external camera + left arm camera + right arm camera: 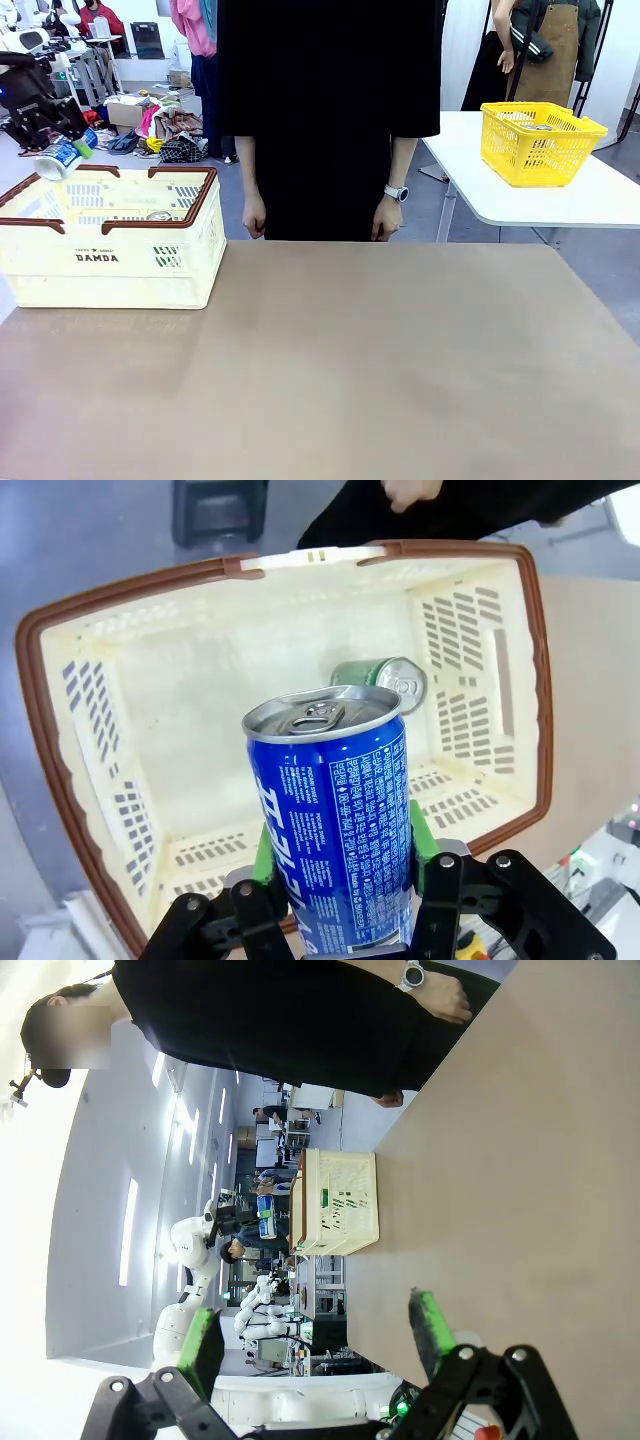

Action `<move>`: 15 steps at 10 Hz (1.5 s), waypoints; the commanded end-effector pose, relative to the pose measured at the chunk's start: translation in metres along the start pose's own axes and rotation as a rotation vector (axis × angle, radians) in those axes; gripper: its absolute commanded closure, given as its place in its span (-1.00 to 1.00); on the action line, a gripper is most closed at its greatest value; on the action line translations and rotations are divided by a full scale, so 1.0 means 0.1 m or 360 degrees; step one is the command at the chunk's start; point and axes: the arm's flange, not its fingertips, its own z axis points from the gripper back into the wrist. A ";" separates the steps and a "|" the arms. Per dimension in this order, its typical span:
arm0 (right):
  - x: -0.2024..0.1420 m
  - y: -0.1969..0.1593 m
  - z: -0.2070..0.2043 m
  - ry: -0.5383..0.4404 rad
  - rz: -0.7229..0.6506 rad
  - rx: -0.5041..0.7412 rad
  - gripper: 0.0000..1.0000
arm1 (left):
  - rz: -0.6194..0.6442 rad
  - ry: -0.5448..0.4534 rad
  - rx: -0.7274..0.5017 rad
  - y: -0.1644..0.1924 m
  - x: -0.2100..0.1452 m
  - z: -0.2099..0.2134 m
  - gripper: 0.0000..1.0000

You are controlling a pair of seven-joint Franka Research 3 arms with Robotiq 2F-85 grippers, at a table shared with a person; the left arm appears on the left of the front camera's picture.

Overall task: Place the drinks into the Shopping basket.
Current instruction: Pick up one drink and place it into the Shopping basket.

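left fingers (420, 830) clamped on the blue can (335, 810), its long axis along them, top facing the wrist camera as we hover over the Shopping basket (540, 680) | green can (385, 680) on its side inside | right fingers (430, 1325) spread, empty, above the bench (350, 350)

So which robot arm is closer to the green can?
Left. The left end effector holds the blue can just above the basket where the green can lies. The right end effector hangs open, far across the table from that basket.
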 end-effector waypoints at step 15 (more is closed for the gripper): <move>0.00 0.02 0.00 0.0002 0.0007 0.0011 -1.00 | 0.0252 0.0132 0.0420 0.00 0.09 -1.86 1.00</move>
